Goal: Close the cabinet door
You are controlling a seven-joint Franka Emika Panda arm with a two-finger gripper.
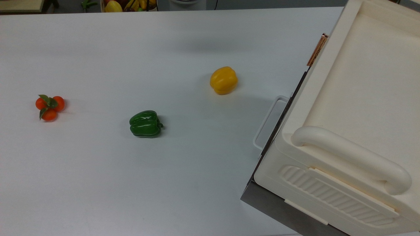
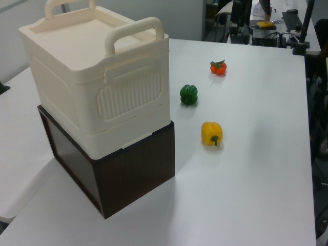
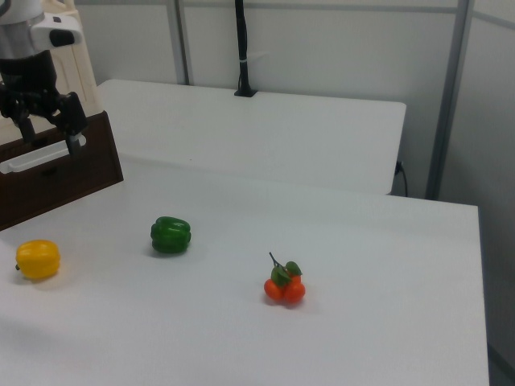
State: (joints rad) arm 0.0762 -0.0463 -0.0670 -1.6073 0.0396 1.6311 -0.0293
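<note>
Right view: gripper [image 3: 50, 135] hangs fingers-down, jaws apart, above table [image 3: 338, 241], in front of dark cabinet base [image 3: 56, 173], near yellow pepper [image 3: 38, 260].

1. No text, label, brand, number or sign can be read in any of the views.
</note>
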